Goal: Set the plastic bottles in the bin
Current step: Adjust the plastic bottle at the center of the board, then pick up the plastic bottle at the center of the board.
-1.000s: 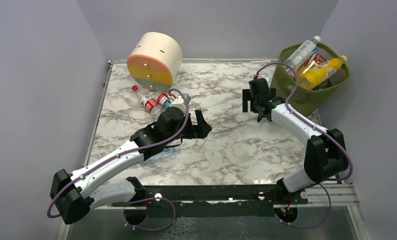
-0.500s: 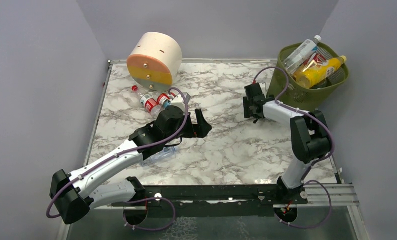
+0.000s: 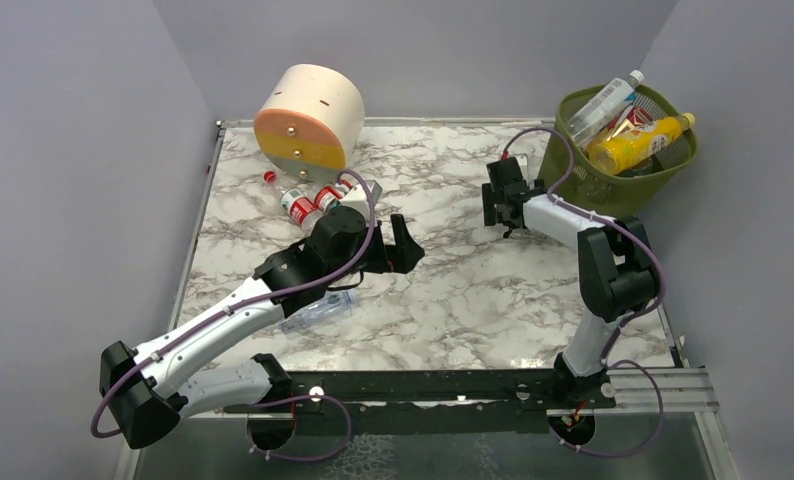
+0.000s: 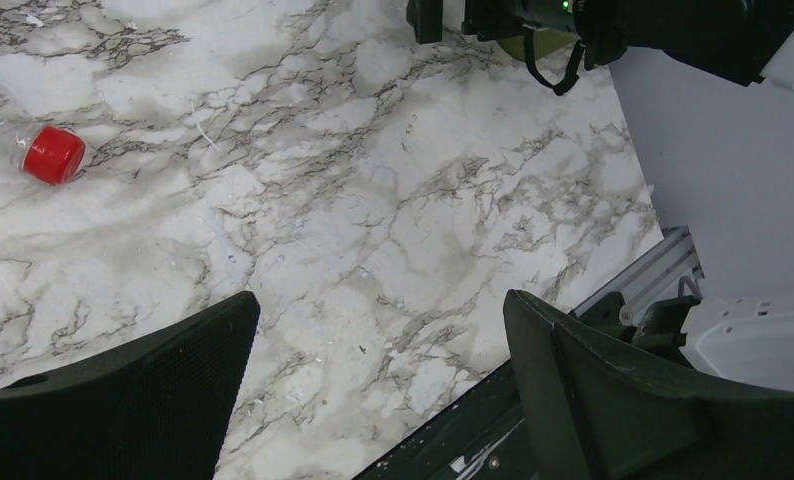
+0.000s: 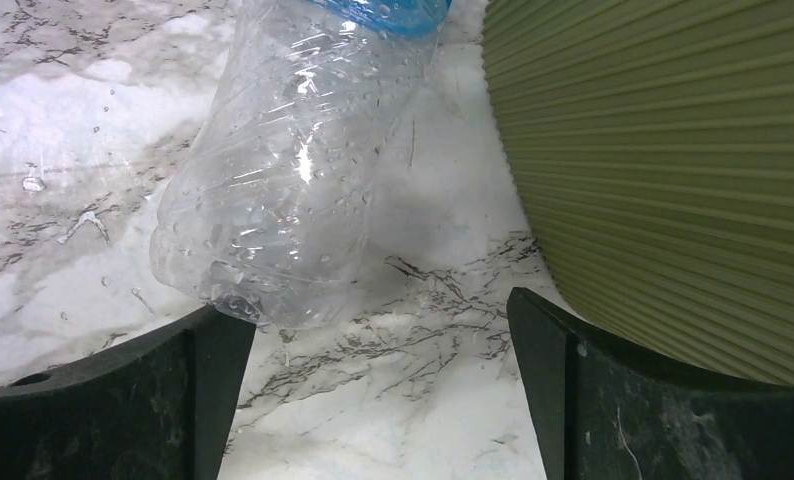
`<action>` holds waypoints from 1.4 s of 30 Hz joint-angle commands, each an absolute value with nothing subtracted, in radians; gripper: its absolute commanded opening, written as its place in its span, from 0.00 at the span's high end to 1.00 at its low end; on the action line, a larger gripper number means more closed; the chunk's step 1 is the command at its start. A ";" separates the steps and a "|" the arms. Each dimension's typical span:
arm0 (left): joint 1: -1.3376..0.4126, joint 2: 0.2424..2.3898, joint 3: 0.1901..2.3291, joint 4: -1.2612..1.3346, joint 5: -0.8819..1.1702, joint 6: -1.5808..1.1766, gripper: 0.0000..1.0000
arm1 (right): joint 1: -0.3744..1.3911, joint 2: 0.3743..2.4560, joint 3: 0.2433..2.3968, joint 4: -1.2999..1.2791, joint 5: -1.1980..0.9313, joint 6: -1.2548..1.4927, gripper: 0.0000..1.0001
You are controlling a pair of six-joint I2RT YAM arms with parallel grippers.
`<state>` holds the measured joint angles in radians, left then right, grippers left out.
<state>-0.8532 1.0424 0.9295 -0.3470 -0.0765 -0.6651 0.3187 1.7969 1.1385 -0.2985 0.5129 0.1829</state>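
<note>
The olive-green bin stands at the back right, with a clear bottle, an orange one and others inside. My right gripper is open and empty, low over the table just left of the bin. In the right wrist view its jaws stand wide apart; a clear bottle with a blue label lies just ahead, beside the bin wall. My left gripper is open and empty mid-table. Red-labelled bottles lie behind it, and a clear bottle lies by its forearm.
The cream-orange-yellow round drawer box stands at the back left. A red bottle cap shows at the left of the left wrist view. The right arm's elbow is folded up near the right table edge.
The right arm has folded up and its gripper has moved slightly left and back, next to the bin. The left arm shifted a little, uncovering more of the clear bottle beside it.
</note>
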 commanded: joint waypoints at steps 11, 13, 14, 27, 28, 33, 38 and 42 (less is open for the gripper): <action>-0.858 1.028 0.942 -0.379 -0.058 -0.663 0.01 | 0.310 1.671 1.164 -0.303 0.432 0.243 0.01; -0.858 1.026 0.946 -0.382 -0.065 -0.663 0.01 | 0.310 1.659 1.175 -0.307 0.424 0.248 0.01; -0.858 1.026 0.951 -0.387 -0.067 -0.664 0.01 | 0.310 1.652 1.179 -0.305 0.423 0.252 0.01; -0.858 1.009 0.946 -0.392 -0.099 -0.657 0.01 | 0.310 1.804 1.377 -0.315 0.466 0.275 0.00; -0.858 1.009 0.946 -0.392 -0.098 -0.655 0.01 | 0.310 1.821 1.397 -0.324 0.479 0.276 0.00; -0.858 1.013 0.938 -0.387 -0.095 -0.652 0.01 | 0.310 1.902 1.480 -0.374 0.489 0.290 0.00; -0.858 1.036 0.928 -0.355 -0.054 -0.655 0.01 | 0.310 1.932 1.463 -0.396 0.489 0.327 0.00; -0.858 1.060 0.931 -0.351 -0.020 -0.644 0.01 | 0.310 1.938 1.420 -0.377 0.511 0.333 0.00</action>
<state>-0.8532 1.0416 0.9360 -0.3836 -0.0677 -0.6643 0.3138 1.9247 1.4467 -0.3645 0.4568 0.3004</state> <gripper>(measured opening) 0.989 0.997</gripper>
